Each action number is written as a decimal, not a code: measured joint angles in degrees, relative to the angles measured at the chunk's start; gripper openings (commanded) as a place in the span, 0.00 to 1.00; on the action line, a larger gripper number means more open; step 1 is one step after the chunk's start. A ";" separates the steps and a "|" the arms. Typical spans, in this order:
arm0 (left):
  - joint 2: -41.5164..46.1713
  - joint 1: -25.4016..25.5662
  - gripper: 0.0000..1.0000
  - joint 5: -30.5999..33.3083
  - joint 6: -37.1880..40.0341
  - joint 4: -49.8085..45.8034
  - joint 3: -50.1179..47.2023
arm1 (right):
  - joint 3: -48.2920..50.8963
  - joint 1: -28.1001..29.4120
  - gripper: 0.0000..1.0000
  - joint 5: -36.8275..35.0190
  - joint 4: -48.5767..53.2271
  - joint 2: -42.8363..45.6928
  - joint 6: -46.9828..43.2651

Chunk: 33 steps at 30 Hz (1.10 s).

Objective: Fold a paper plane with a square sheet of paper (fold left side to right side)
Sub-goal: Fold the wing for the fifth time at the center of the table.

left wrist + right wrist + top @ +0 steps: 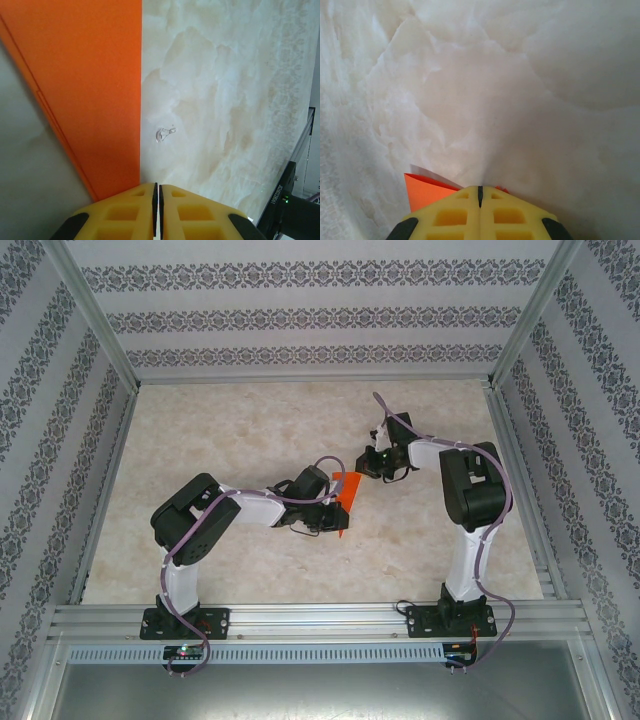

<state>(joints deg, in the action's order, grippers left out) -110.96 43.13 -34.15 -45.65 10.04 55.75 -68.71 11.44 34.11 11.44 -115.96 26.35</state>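
The orange sheet of paper (347, 492) lies folded into a narrow strip on the marble table, between the two grippers. My left gripper (332, 504) is at its left side. In the left wrist view the paper (85, 75) spreads to the left, its lower end running under the left yellow finger, and the left gripper (156, 186) is shut with its pads nearly touching. My right gripper (366, 468) meets the strip's far end. In the right wrist view it (480, 189) is shut, with the paper (422, 192) showing orange on both sides of its tips and the corner raised off the table.
The marble tabletop (250, 430) is ringed by aluminium rails (300, 618) and patterned walls. A small clear mark (165, 133) sits on the table just right of the paper. A dark part of the other arm (292, 205) is at the lower right of the left wrist view.
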 measured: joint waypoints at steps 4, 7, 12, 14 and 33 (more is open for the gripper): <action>0.00 0.00 0.14 -0.02 0.00 0.00 0.00 | -1.57 -0.46 0.00 0.26 1.42 -0.83 -0.55; 0.00 0.00 0.14 -0.17 0.00 0.00 0.00 | -2.82 -1.64 0.00 -1.70 1.14 -1.11 -0.92; 0.00 0.00 0.14 -0.33 0.02 -0.02 0.00 | -3.43 -4.26 0.00 -4.26 0.31 0.04 -1.11; 0.00 0.00 0.14 -0.35 0.00 0.00 0.00 | -2.01 -4.46 0.00 -4.52 -0.20 2.36 -1.07; 0.33 0.02 0.17 -0.31 0.02 0.79 -0.57 | 15.65 6.08 0.00 1.40 -8.83 10.71 5.46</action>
<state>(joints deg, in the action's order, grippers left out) -110.63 43.16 -34.46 -45.63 10.83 55.18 -53.06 17.52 35.51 2.61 -105.25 31.81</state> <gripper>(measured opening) 0.160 0.053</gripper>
